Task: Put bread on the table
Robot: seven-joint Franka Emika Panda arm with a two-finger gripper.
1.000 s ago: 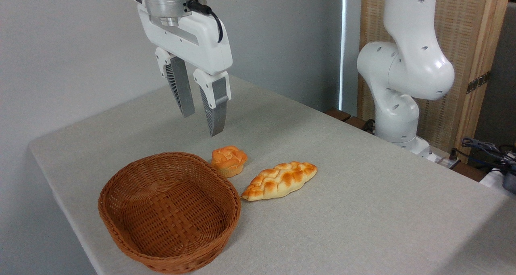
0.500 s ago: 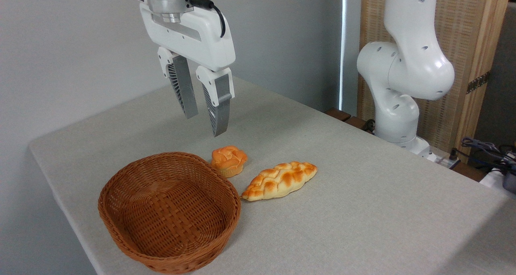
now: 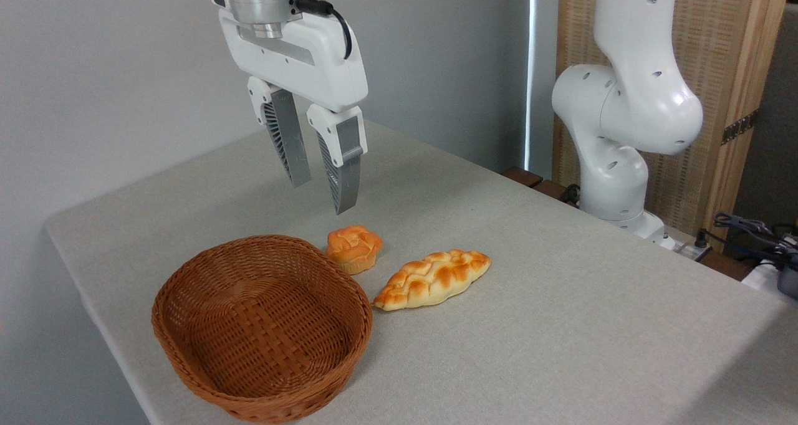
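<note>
Hardly shifted from a second ago, no lower: gripper [image 3: 324, 197], hanging in the air above the table [image 3: 561, 325], empty. Jaws parted, a wide gap between the two ribbed grey fingers [image 3: 287, 138], nothing held between them. Fingertips pointing down, tilted a little, well clear of everything below.

Landmark: wicker basket [image 3: 206, 356], brown, oval, sitting near the table's front left corner, nothing inside but the woven floor.

Bread [image 3: 433, 278]: long braided loaf, pale gold with orange-brown patches, lying flat on the grey-beige cloth just right of the basket. Near pointed end almost at the basket's right rim; cannot tell whether touching. Far end angled up and away to the right. Same spot as in both earlier frames. Below and to the right of the gripper, well apart from it.

Small round orange bun [image 3: 353, 248]: behind the basket's right rim, close against it, upright on the cloth, just left of the loaf. Almost directly under the fingertips but not touched.

White arm base [image 3: 623, 132] standing far right of the basket, beyond the table's back edge. Dark cables [image 3: 745, 229] further right at the frame edge. Slatted wooden panel [image 3: 723, 70] behind the arm.
</note>
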